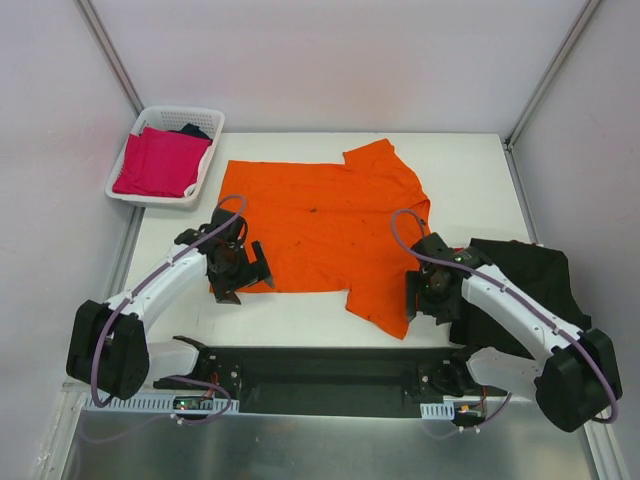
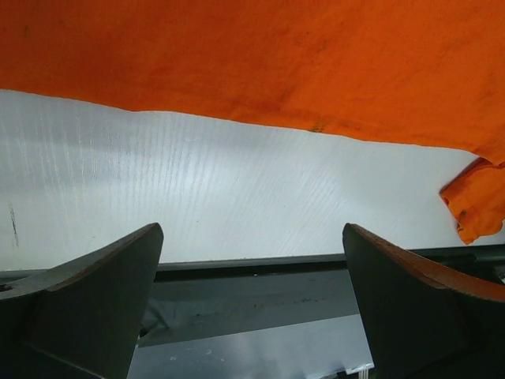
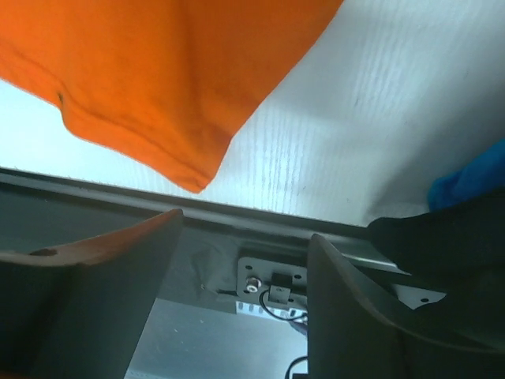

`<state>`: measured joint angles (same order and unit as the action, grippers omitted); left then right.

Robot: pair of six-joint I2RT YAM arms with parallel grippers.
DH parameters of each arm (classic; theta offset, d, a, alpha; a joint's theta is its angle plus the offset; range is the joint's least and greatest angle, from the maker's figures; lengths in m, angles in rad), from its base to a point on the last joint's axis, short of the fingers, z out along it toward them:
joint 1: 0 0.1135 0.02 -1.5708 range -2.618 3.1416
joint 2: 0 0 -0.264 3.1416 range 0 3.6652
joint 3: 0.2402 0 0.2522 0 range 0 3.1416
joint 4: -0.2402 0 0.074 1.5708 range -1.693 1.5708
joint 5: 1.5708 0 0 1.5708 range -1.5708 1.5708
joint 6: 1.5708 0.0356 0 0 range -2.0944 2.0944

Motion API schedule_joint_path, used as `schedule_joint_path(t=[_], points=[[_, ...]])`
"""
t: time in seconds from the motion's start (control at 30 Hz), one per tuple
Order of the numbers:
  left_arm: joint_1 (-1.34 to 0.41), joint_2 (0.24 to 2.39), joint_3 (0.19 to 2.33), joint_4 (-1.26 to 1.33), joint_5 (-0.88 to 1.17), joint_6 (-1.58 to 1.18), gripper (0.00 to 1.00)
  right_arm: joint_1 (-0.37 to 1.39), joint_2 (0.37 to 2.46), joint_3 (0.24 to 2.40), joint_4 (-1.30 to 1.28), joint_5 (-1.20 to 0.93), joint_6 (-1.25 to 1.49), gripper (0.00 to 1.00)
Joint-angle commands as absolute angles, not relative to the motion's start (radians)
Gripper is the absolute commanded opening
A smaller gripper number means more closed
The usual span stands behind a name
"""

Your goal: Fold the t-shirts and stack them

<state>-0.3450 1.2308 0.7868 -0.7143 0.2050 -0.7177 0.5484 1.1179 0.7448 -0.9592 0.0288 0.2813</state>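
**Top view.** The orange t-shirt point(image 1: 320, 225) lies spread flat on the table point(image 1: 470, 170). Its long axis runs left to right, hem to the left and shoulders to the right, with one sleeve pointing away and one toward the arms. The left claw point(image 1: 245, 270) stands at the near hem corner, released and empty. The right claw point(image 1: 420, 295) stands just beside the near sleeve, its jaws apart with nothing between them. Each arm is therefore nearest its own end of the near edge. The black t-shirts point(image 1: 520, 285) lie heaped on the right, partly under the right arm. The magenta t-shirt point(image 1: 160, 162) sits in the basket point(image 1: 205, 115) at the far left, where a dark item behind it is too covered to identify.

**Left wrist view.** The shirt's near side edge crosses the frame beyond the fingers point(image 2: 95, 300), clear of them, with bare table between. The rest of the shirt is cut off at the top of the frame.

**Right wrist view.** The sleeve corner lies just ahead of the spread fingers point(image 3: 95, 276), not touching them. Black cloth intrudes at the right. A blue patch point(image 3: 473, 178) beside it cannot be made out.
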Motion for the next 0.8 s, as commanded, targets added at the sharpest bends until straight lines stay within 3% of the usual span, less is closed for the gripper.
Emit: schedule_joint_path(t=[0.0,0.77], points=[[-0.339,1.264,0.816,-0.677,0.199,-0.73,0.99,0.428,1.071,0.729,-0.956,-0.052,0.232,0.72],[-0.333,1.279,0.902,-0.713,0.192,-0.755,0.98,0.437,1.062,0.623,-0.813,-0.163,0.293,0.68]])
